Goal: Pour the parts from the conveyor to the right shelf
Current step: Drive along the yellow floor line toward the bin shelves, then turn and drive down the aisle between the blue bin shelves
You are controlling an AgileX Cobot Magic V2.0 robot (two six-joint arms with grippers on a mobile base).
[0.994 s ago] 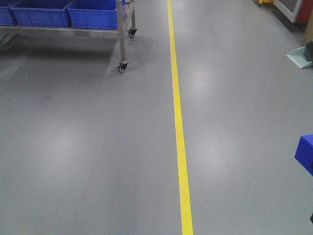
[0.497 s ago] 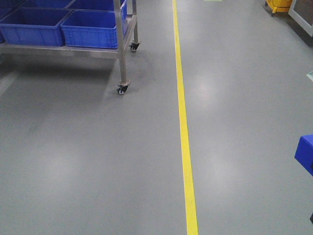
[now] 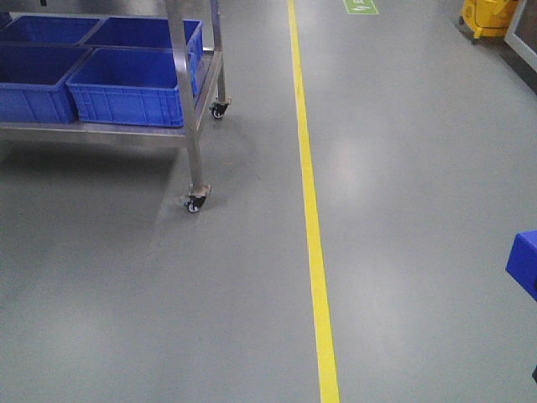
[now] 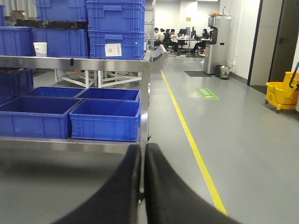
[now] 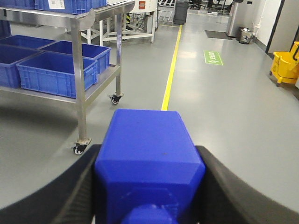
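Observation:
My right gripper (image 5: 149,161) is shut on a blue plastic box (image 5: 147,154), which fills the lower middle of the right wrist view; a corner of the box (image 3: 524,262) shows at the right edge of the front view. My left gripper (image 4: 142,154) is shut and empty, its two black fingers pressed together and pointing at the shelf cart. The steel shelf cart (image 3: 189,134) on castors stands at the upper left with several blue bins (image 3: 130,84) on its lower level. It also shows in the left wrist view (image 4: 88,63) and the right wrist view (image 5: 81,65). No conveyor is in view.
A yellow floor line (image 3: 312,218) runs up the grey floor right of the cart. A yellow mop bucket (image 3: 485,17) stands at the far right. A green floor mark (image 3: 361,7) lies ahead. A steel bin (image 4: 219,42) and desks with people are in the far background.
The view has shifted: the shelf cart and its blue bins have moved down and nearer in the front view, and the mop bucket has come into sight. The blue box corner stays put.

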